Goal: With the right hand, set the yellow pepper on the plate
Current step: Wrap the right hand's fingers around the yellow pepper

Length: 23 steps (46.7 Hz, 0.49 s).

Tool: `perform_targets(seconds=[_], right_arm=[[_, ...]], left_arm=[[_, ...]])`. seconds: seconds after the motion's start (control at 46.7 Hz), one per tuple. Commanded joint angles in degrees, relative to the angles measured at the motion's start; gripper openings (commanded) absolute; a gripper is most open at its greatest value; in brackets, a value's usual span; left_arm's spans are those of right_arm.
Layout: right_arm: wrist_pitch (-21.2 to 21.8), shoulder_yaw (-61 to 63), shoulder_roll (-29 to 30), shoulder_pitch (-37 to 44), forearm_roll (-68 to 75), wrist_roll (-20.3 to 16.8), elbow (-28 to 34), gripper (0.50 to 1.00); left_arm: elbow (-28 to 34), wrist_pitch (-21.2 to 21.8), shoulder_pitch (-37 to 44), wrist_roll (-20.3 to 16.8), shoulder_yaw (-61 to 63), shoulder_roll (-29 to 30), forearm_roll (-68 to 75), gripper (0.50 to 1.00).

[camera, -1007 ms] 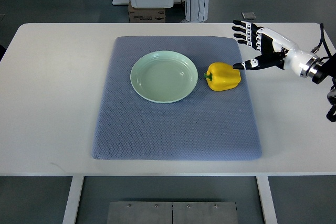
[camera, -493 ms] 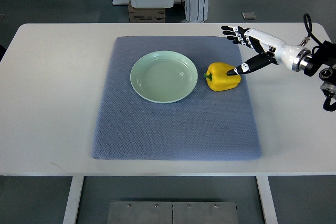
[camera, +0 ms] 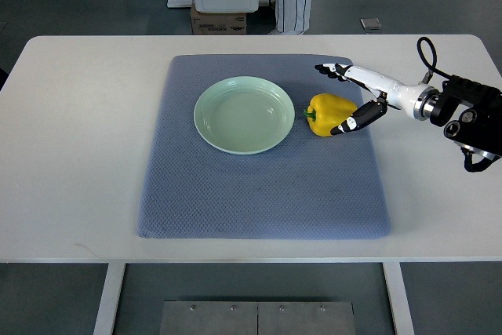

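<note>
The right hand (camera: 351, 100), fingers spread and grasping nothing, brackets a yellow pepper (camera: 329, 114) beside the pale green plate (camera: 208, 127) on the grey mat (camera: 259, 186).

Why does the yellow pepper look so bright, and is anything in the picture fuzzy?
In the top view, even overhead light makes the yellow pepper stand out against the dull grey mat; shadows are faint, with only mild shine on the green plate; the right hand beside the pepper looks sharp, not blurred.

Bright, even overhead light, sharp throughout.
You see only soft, faint shadows on the white table (camera: 78, 154); no glare or blur.
</note>
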Motion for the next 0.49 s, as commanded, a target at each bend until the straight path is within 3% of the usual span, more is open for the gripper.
perform_targets(seconds=[0.0, 0.471], right_arm=[[-0.82, -1.72, 1.17, 0.59, 0.01, -0.15, -1.08, 0.991], [-2.31, -7.61, 5.39, 0.50, 0.01, -0.15, -7.24, 0.883]], left_arm=[[0.00, 0.00, 0.00, -0.01, 0.00, 0.00, 0.00, 1.000], [0.00, 0.00, 0.00, -0.01, 0.00, 0.00, 0.00, 1.000]])
